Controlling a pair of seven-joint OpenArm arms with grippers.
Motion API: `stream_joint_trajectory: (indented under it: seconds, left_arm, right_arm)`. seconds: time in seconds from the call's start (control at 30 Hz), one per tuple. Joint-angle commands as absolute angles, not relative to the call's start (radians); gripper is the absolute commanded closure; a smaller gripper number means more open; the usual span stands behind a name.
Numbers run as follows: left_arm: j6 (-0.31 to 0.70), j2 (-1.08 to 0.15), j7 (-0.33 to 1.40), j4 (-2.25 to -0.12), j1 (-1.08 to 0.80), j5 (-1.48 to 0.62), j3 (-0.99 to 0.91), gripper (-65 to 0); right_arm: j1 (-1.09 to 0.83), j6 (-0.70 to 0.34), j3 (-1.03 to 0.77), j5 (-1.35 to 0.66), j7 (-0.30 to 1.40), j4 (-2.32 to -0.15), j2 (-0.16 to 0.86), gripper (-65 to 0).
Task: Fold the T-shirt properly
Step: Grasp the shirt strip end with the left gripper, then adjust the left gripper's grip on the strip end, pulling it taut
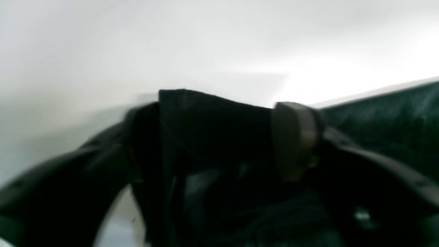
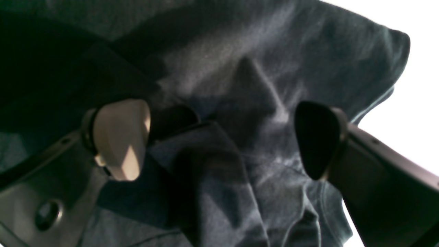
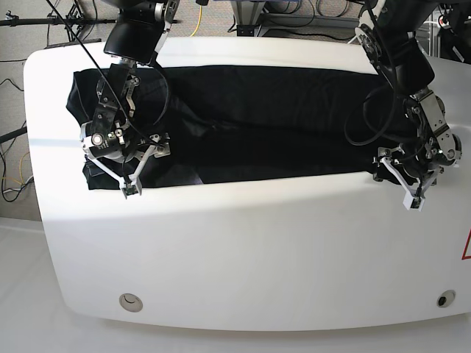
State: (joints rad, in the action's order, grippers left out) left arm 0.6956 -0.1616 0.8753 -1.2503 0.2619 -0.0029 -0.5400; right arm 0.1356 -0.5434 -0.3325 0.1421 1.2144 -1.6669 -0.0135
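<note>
The black T-shirt [image 3: 265,118] lies as a long wrinkled band across the far half of the white table [image 3: 243,243]. My right gripper [image 3: 146,168] hovers over its left end, open. In the right wrist view, the gripper [image 2: 217,137] has its pale pad [image 2: 120,137] and dark pad [image 2: 315,137] spread wide above rumpled T-shirt cloth [image 2: 240,61]. My left gripper [image 3: 398,181] is at the shirt's right front corner. Its wrist view is blurred: the gripper [image 1: 192,147] stands open, and a fold of T-shirt cloth [image 1: 212,123] rises between its spread fingers.
The table's front half is bare white, with a round inset [image 3: 131,300] near the front left and another [image 3: 441,299] near the front right. Cables and stands [image 3: 44,22] crowd the floor behind the table. A red mark [image 3: 466,246] is at the right edge.
</note>
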Motion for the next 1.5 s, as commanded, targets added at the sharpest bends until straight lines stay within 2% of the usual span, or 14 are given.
stream_joint_trajectory:
  seconds: [0.0,0.17,0.3,0.43,0.5,0.57,0.97,1.3,1.37,1.47]
  left_arm:
    - [0.698,-0.177,0.862,-1.326,0.276,-0.033,-0.536,-53.8]
    - [0.698,-0.175,0.864,-1.380,0.260,-0.051,-0.526,-55.2]
    - [0.698,-0.174,0.856,-1.357,0.243,-0.045,-0.501,-49.6]
    - [0.698,-0.174,0.829,-1.333,0.237,-0.053,-0.489,-20.0]
    - [0.698,-0.173,0.824,-1.327,0.236,-0.053,-0.485,-7.8]
    - [0.698,-0.173,0.817,-1.331,0.231,-0.048,-0.482,0.0]
    - [0.698,-0.169,0.882,-1.531,0.211,-0.037,-0.485,0.0]
    - [0.698,-0.174,0.896,-1.579,0.206,-0.038,-0.492,0.0]
    - [0.698,-0.178,0.901,-1.600,0.209,-0.037,-0.487,-4.4]
    - [0.698,-0.180,0.908,-1.618,0.208,-0.037,-0.486,-15.9]
  right_arm:
    - [0.160,-0.547,-0.331,0.135,1.208,-1.688,-0.009,-64.7]
    - [0.161,-0.549,-0.331,0.136,1.211,-1.689,-0.009,-64.7]
    - [0.160,-0.550,-0.332,0.138,1.215,-1.694,-0.011,-64.6]
    - [0.156,-0.551,-0.331,0.137,1.215,-1.691,-0.011,-64.5]
    - [0.155,-0.553,-0.330,0.135,1.214,-1.689,-0.012,-64.5]
    - [0.156,-0.555,-0.329,0.134,1.216,-1.689,-0.013,-64.7]
    - [0.157,-0.558,-0.332,0.131,1.217,-1.695,-0.012,-65.0]
    - [0.159,-0.558,-0.331,0.132,1.218,-1.698,-0.011,-65.0]
    - [0.157,-0.557,-0.330,0.131,1.219,-1.696,-0.012,-65.0]
    - [0.159,-0.558,-0.330,0.130,1.216,-1.696,-0.012,-65.0]
